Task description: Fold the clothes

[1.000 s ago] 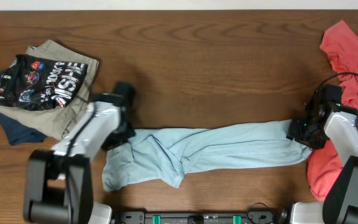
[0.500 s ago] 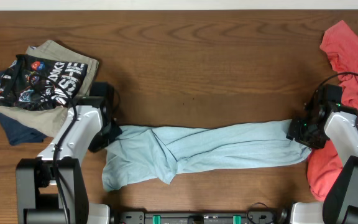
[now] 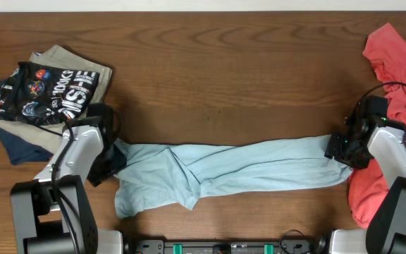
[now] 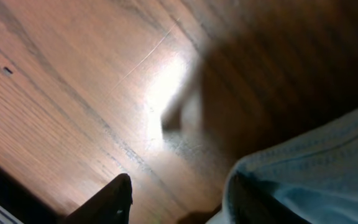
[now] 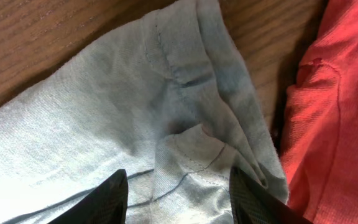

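Note:
The clothes, a pale sky-blue T-shirt (image 3: 238, 166), lie stretched in a long crumpled band across the front of the wooden table (image 3: 224, 77). My left gripper (image 3: 111, 159) is at the shirt's left end. In the left wrist view that gripper (image 4: 180, 205) is open, with bare wood between its fingers and the shirt's hem (image 4: 328, 162) lying against the right finger. My right gripper (image 3: 335, 149) sits at the shirt's right end. There its jaws (image 5: 179, 202) stand apart over the sleeve seam of the blue fabric (image 5: 135, 112), gripping nothing.
A pile of folded garments sits at the far left: a black one with white lettering (image 3: 48, 92) on a khaki one (image 3: 65, 58) and a navy one (image 3: 20, 149). A red garment (image 3: 393, 56) lies along the right edge, touching the shirt's end (image 5: 334, 93).
My left gripper moved left, pulling the shirt's left end out with it, then opened and let the cloth go. The right arm has not moved.

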{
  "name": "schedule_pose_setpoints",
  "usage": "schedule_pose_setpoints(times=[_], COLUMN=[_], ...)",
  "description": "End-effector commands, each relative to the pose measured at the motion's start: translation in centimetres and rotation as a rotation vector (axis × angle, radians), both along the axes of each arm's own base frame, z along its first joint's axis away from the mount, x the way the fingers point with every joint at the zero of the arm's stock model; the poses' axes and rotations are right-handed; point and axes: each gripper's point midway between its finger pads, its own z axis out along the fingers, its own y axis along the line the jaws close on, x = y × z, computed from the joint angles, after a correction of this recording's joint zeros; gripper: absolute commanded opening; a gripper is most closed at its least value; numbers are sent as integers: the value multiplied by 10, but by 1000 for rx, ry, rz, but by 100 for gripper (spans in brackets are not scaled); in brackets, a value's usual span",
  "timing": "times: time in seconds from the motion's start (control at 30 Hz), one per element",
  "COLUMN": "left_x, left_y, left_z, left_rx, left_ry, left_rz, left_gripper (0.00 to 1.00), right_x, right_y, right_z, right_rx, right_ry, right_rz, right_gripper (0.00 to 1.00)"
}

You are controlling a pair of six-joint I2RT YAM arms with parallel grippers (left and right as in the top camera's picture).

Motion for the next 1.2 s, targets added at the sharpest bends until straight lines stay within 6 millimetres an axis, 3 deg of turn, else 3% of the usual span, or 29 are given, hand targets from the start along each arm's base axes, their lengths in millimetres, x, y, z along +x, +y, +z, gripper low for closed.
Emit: schedule_pose_setpoints(times=[0.0, 0.17, 0.33, 0.47, 0.6, 0.93, 1.03, 1.17], left_x=[0, 16, 35, 36, 28, 7, -2, -4], left_y=[0, -20, -64, -97, -130, -217, -231, -228], left_z=[7, 31, 63, 77, 71, 30, 23, 26], left_rx=[-11, -134, -316, -368, -390, -565, -571, -510], left_ry=[13, -67, -251, -296, -260, -132, -96, -101], left_rz=[-37, -82, -148, -270, -401, -581, -634, -657], left_gripper=[53, 52, 52, 52, 54, 52, 42, 41], right_x=[-2, -2, -2, -1, -1, -2, -2, -2], right_y=[-2, -2, -2, -2, -2, -2, -2, -2], right_z=[0, 0, 0, 0, 0, 0, 0, 0], right_rx=[-3, -3, -3, -3, -3, -2, -2, -2], right_ry=[3, 3, 2, 0, 0, 3, 3, 3], right_rz=[-14, -14, -14, -14, -14, -15, -15, -15], right_gripper=[51, 51, 51, 51, 52, 52, 52, 52])
